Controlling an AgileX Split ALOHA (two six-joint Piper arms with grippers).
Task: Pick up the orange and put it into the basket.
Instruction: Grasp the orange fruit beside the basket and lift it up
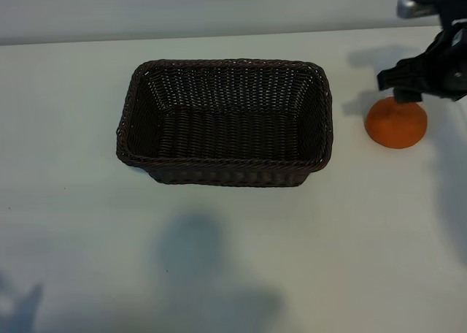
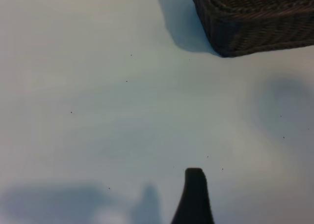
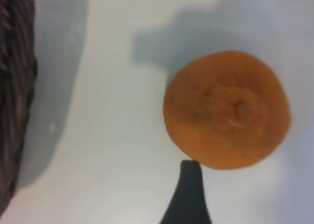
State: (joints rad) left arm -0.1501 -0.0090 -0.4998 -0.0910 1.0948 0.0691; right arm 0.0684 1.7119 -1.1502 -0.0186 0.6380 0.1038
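The orange [image 1: 396,123] rests on the white table to the right of the dark brown woven basket [image 1: 226,174], apart from it. My right gripper [image 1: 412,92] hangs just above and behind the orange, open. In the right wrist view the orange [image 3: 226,109] lies nub up, and one dark finger [image 3: 189,194] has its tip at the fruit's edge; the other finger is out of frame. The left arm is outside the exterior view. Its wrist view shows one finger [image 2: 194,199] over bare table, nothing held, with a corner of the basket [image 2: 255,27] farther off.
The basket holds nothing. Its side also shows at the edge of the right wrist view [image 3: 14,86]. White tabletop [image 1: 233,260] stretches all round the basket, with arm shadows on the near part.
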